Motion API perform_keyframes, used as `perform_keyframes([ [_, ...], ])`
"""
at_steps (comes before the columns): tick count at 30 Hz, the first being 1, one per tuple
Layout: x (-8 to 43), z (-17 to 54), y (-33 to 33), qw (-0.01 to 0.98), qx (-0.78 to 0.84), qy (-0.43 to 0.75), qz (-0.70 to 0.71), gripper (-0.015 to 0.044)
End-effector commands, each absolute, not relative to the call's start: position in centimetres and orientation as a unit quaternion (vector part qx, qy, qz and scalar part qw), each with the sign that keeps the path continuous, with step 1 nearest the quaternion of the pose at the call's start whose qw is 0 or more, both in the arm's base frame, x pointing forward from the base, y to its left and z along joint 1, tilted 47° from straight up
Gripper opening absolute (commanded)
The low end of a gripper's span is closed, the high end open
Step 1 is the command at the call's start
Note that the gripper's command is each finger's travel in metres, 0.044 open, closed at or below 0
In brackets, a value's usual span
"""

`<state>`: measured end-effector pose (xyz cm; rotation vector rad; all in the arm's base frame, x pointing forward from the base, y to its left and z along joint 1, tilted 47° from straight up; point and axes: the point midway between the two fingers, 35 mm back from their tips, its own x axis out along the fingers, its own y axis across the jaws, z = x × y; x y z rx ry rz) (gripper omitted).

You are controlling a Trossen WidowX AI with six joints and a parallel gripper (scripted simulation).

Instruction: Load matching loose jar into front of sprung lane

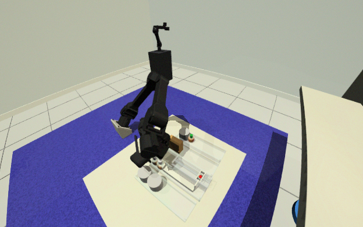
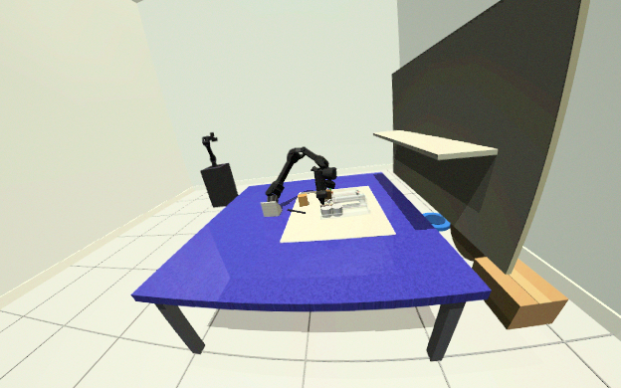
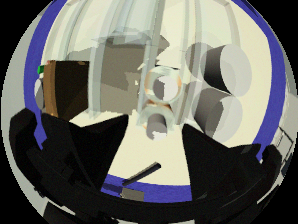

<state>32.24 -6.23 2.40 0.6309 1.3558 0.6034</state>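
Observation:
My gripper (image 1: 152,159) (image 2: 322,201) (image 3: 156,123) is open, its dark fingers on either side of the front jar (image 3: 157,127) at the front end of the clear sprung lane (image 1: 191,188) (image 3: 181,96). A gap shows beside that jar in the wrist view. The second jar (image 1: 160,165) (image 3: 163,86) is directly behind it, in a row with it. Both look upright, clear-walled with pale tops and some orange-brown. The front stop and pusher plate cannot be made out clearly. A red spot (image 1: 200,176) shows in a white frame toward the lane's back.
Two grey cylinders (image 1: 155,182) (image 3: 235,71) stand in the neighbouring lane beside the jars. On the other side are a brown block (image 1: 175,144) (image 3: 71,90), another grey cylinder (image 1: 184,133) and a green-topped jar (image 1: 191,138). A dark stick (image 2: 296,211) (image 3: 142,174) lies in front.

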Motion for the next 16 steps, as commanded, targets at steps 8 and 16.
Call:
perform_keyframes([
  [8,30.3,2.4,-6.6,0.692,0.279,0.608,0.27,0.0276],
  [16,27.3,2.1,-6.5,0.692,0.28,0.609,0.269,0.0276],
])
